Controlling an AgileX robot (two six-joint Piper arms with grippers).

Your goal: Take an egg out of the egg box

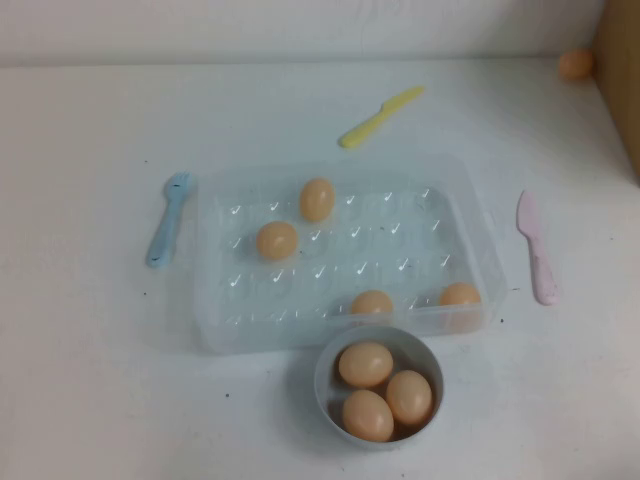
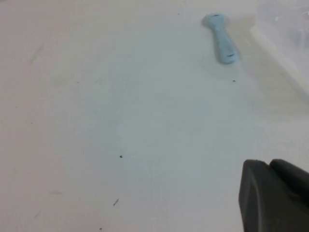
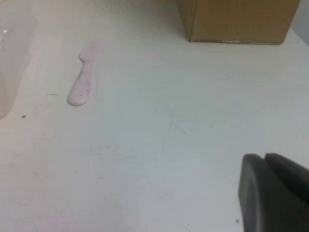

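The clear egg box (image 1: 215,300) lies in the middle of the table in the high view. Several tan-orange eggs sit in its cups: one (image 1: 317,199) at the back, one (image 1: 277,240) left of centre, and two (image 1: 372,303) (image 1: 460,295) along the front wall. A corner of the box shows in the left wrist view (image 2: 285,29) and in the right wrist view (image 3: 12,58). Neither arm shows in the high view. My left gripper (image 2: 268,164) hovers shut and empty over bare table left of the box. My right gripper (image 3: 264,159) hovers shut and empty over bare table right of the box.
A grey-white bowl (image 1: 325,385) with three eggs stands against the box's front. A blue fork (image 1: 167,218) (image 2: 221,38) lies left of the box, a pink knife (image 1: 537,246) (image 3: 85,72) right of it, a yellow knife (image 1: 380,116) behind it. A cardboard box (image 1: 622,80) (image 3: 241,19) and a loose egg (image 1: 576,64) are far right.
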